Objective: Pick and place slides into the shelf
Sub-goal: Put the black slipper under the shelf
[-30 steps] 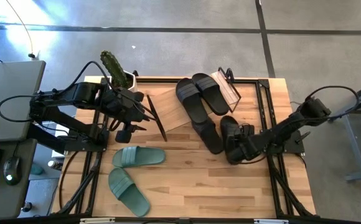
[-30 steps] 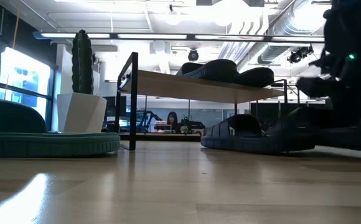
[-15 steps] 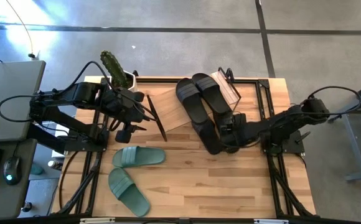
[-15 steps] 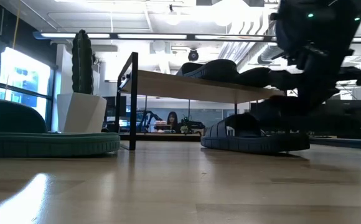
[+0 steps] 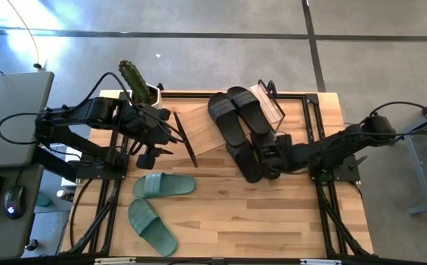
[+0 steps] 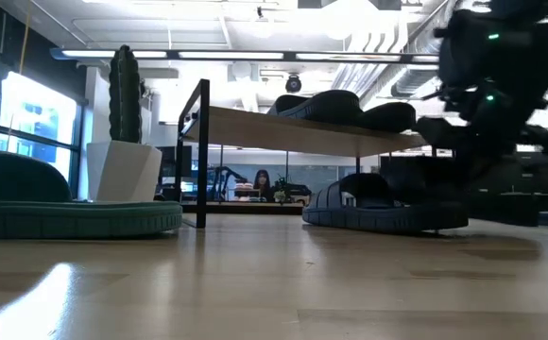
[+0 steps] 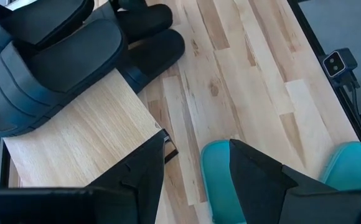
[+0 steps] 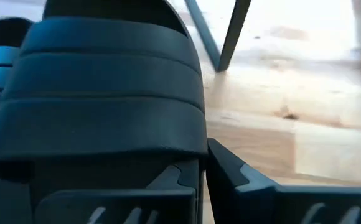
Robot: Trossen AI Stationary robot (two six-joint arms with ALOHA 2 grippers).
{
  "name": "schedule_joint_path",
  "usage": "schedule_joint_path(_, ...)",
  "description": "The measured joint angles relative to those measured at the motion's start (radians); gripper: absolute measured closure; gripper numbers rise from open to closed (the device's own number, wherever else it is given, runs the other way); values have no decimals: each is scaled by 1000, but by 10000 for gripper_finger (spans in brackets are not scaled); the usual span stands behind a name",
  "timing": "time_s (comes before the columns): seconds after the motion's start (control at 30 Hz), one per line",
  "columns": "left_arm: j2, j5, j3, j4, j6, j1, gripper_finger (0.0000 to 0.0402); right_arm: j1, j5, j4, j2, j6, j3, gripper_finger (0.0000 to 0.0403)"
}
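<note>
Two black slides (image 5: 237, 110) lie on top of the shelf (image 5: 202, 131), a light wooden board on a black wire frame at the table's far middle. A third black slide (image 5: 244, 158) lies on the table, its far end at the shelf. Right beside it is a fourth black slide (image 5: 266, 147), and my right gripper (image 5: 270, 156) is shut on it. Two green slides (image 5: 163, 184) (image 5: 152, 224) rest flat at the near left. My left gripper (image 7: 196, 140) hangs open above the table beside the shelf's left end, holding nothing. My right gripper pinches the black slide between its two fingers at the rim next to the broad strap (image 8: 190, 146). The fingers slant down from the table's right side. The strap fills the wrist view beside them. Whether the sole is clear of the table, I cannot tell.
A cactus in a white pot (image 5: 143, 90) stands at the far left corner. A desk with a mouse (image 5: 11, 202) adjoins the table's left side. Bare wood lies along the near right (image 5: 272, 221). In the low view, a person sits far behind the shelf (image 6: 260, 184).
My right gripper has carried the black slide from the table's right side toward the left and far edges, up against the black slide lying by the shelf. Its wrist has rolled, and the slide has turned with it.
</note>
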Motion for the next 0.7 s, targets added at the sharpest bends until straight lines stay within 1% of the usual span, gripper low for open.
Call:
schedule_joint_path(0.1, 0, 0, 0, 2, -2, 0, 236, 35, 48, 93, -61, 23, -68, 403)
schedule_joint_path(0.27, 0, 0, 0, 3, -3, 0, 236, 40, 47, 154, -131, 20, -157, 403)
schedule_joint_path(0.37, 0, 0, 0, 6, -13, 0, 236, 32, 68, 207, -175, 11, -200, 403)
schedule_joint_path(0.53, 0, 0, 0, 6, -21, 0, 236, 12, 100, 217, -213, 8, -229, 403)
schedule_joint_path(0.7, 0, 0, 0, 6, -21, 0, 236, -32, 74, 268, -213, -83, -230, 403)
